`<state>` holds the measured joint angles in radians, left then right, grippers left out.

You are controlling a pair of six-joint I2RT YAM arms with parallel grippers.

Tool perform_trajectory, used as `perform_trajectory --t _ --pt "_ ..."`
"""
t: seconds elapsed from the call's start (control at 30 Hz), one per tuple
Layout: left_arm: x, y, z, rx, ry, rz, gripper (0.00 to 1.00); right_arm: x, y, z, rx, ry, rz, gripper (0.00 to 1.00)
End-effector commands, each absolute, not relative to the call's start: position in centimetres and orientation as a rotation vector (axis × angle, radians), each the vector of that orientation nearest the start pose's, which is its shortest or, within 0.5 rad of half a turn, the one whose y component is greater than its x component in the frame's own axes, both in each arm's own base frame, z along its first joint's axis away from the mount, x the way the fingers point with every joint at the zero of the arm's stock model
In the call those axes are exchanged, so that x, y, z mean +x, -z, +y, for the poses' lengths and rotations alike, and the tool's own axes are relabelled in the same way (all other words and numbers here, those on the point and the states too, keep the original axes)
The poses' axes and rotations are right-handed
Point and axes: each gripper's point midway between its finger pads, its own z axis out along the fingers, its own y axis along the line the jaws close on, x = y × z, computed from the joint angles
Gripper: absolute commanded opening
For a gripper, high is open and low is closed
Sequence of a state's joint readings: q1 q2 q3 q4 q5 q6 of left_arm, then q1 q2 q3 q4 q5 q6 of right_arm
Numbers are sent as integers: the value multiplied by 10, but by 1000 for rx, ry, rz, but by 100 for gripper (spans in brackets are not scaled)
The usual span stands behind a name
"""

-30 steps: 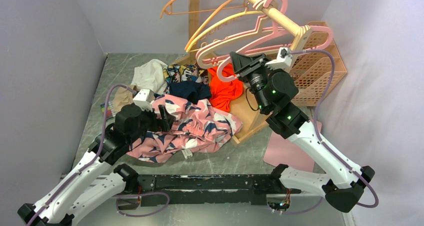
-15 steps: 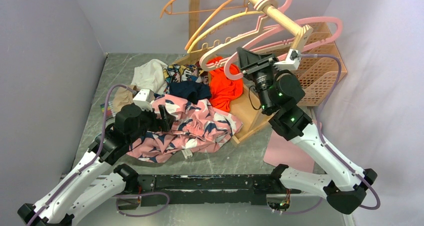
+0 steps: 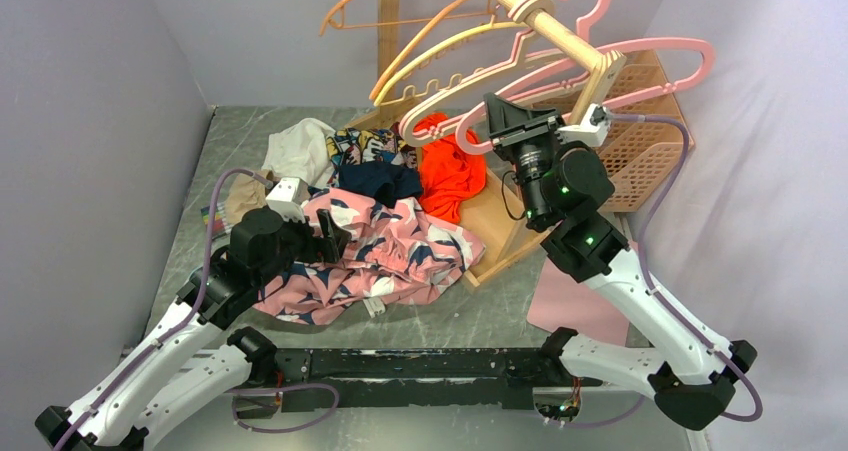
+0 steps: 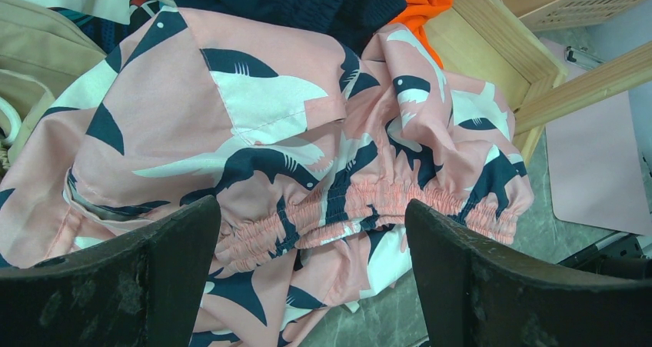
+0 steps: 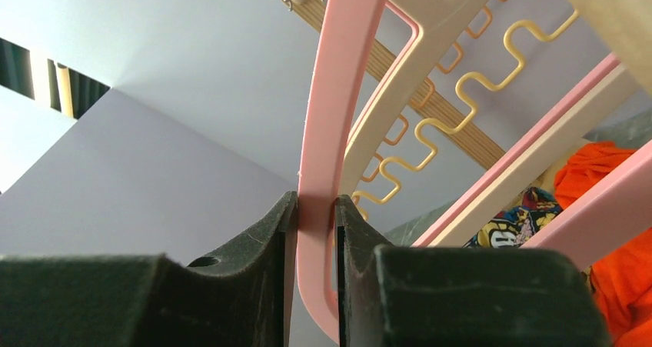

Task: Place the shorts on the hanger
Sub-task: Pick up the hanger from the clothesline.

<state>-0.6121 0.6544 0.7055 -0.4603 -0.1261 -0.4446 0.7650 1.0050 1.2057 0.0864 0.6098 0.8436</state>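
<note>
Clenched the right gripper [image 5: 315, 205] on 1 arm of the pink hanger [image 5: 342, 93], long axis crosswise up high, with the shorts [image 4: 254, 108] heaped on the table [image 3: 480, 316] well below-left, under the spread-open left gripper [image 4: 311, 208].

Your three cameras
Overhead looked down from behind, sharing the shorts [image 3: 390, 251] with your close left wrist view and the hanger [image 3: 655, 43] with your upward-facing right one.
</note>
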Motion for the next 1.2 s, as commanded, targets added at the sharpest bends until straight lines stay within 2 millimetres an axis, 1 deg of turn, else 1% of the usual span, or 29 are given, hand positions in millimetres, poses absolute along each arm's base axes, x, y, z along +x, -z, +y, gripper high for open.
perform_trajectory --t 0.0,0.23,0.47,0.83,1.1,1.17 --pt "221 -217 -152 86 577 2001 93 294 -487 169 655 -966 1241 0" --pt "221 -217 -152 86 580 2004 93 296 -478 167 692 -950 1271 0" --pt "220 -217 -153 86 585 2005 93 298 -461 166 722 -926 1311 0" --pt "221 -214 -154 92 586 2015 92 296 -448 167 740 -940 1339 0" --pt "221 -214 -154 94 586 2015 93 293 -432 165 756 -935 1364 0" --pt "221 -213 -155 95 585 2020 92 293 -435 165 760 -947 1356 0"
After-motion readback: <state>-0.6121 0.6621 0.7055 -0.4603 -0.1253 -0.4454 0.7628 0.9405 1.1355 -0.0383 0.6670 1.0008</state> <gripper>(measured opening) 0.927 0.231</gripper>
